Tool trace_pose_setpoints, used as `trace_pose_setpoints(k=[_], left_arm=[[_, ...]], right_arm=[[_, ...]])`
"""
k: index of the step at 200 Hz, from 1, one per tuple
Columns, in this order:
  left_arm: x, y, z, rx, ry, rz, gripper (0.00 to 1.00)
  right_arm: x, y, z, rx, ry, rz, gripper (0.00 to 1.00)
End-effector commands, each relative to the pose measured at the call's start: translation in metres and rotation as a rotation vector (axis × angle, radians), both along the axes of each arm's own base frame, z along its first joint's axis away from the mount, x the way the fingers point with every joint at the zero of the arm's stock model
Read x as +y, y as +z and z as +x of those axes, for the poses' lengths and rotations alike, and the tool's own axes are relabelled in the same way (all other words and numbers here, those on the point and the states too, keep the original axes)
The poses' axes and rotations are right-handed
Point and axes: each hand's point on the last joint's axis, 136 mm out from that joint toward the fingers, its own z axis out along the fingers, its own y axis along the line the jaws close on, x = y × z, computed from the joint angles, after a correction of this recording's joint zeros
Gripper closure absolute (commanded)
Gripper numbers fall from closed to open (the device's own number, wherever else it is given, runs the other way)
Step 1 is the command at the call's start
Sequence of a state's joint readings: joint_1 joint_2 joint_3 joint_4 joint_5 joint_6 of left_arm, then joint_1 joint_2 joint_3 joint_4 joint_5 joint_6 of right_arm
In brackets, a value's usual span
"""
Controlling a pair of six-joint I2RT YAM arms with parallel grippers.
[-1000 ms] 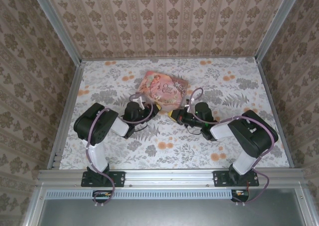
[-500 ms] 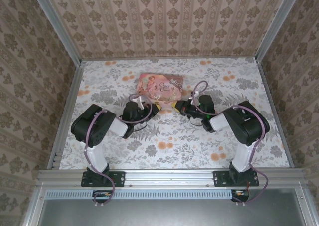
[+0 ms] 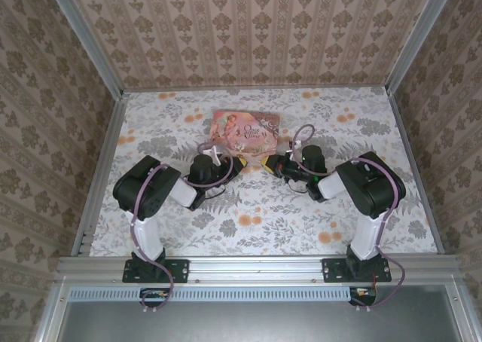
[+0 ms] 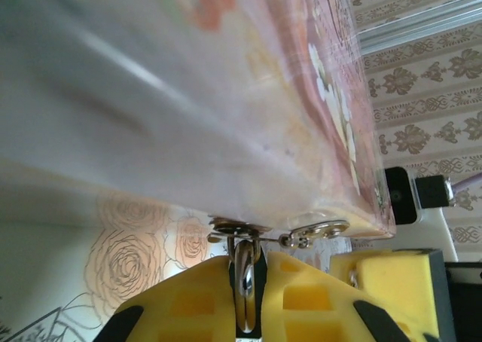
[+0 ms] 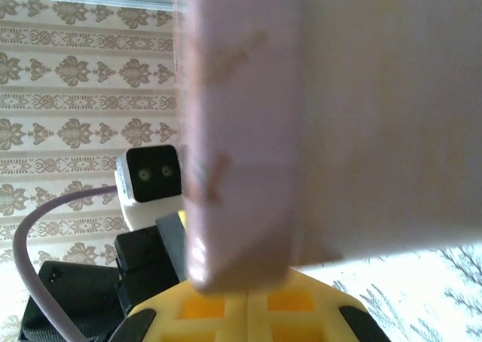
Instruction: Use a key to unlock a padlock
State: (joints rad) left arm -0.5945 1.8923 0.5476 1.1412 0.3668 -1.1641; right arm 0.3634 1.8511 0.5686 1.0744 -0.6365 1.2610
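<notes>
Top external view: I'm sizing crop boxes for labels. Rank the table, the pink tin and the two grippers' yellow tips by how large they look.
1. table
2. pink tin
3. left gripper and right gripper: their yellow tips look alike and too small to rank against each other.

The tabletop (image 3: 263,221) is white, printed with grey leaf sprays and scattered orange blossoms. The walls (image 3: 248,25) carry beige paper with brown damask motifs, ranged in vertical stripes on the far one. The tin (image 3: 246,129) is pink, its lid a pastel illustration with pale lettering. The left arm (image 3: 147,187) and right arm (image 3: 369,187) are black and white, trailing lilac cables (image 3: 139,229). The left pincer (image 3: 239,161) and right pincer (image 3: 266,162) have bright yellow fingers. The padlock (image 4: 244,274) shows as silvery metal between yellow pads. The near rail (image 3: 256,265) is silver-grey.
</notes>
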Motion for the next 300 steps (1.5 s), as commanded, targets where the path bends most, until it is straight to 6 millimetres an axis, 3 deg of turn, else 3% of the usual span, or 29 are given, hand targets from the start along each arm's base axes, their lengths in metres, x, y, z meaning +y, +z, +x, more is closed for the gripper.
trace_pose_setpoints(k=[1,38,104,156,238,300], left_arm=[[-0.013,0.015,0.001,0.006,-0.036,-0.087,1.0],[-0.011,0.015,0.002,0.01,-0.029,-0.087,1.0],[-0.01,0.022,0.002,0.017,-0.028,-0.12,1.0],[-0.011,0.027,0.002,0.024,-0.032,-0.155,1.0],[-0.012,0.028,0.0,0.106,-0.024,-0.203,1.0],[-0.014,0.016,-0.009,0.145,-0.07,-0.058,1.0]], right_arm=[[-0.003,0.021,-0.008,-0.058,0.003,0.029,1.0],[-0.004,0.025,-0.024,-0.052,-0.001,0.022,1.0],[0.012,0.013,-0.048,-0.016,-0.051,-0.02,1.0],[0.011,-0.003,-0.045,0.022,-0.13,-0.044,1.0],[0.018,-0.018,-0.02,-0.018,-0.201,0.006,1.0],[0.02,-0.017,-0.023,-0.032,-0.201,-0.007,1.0]])
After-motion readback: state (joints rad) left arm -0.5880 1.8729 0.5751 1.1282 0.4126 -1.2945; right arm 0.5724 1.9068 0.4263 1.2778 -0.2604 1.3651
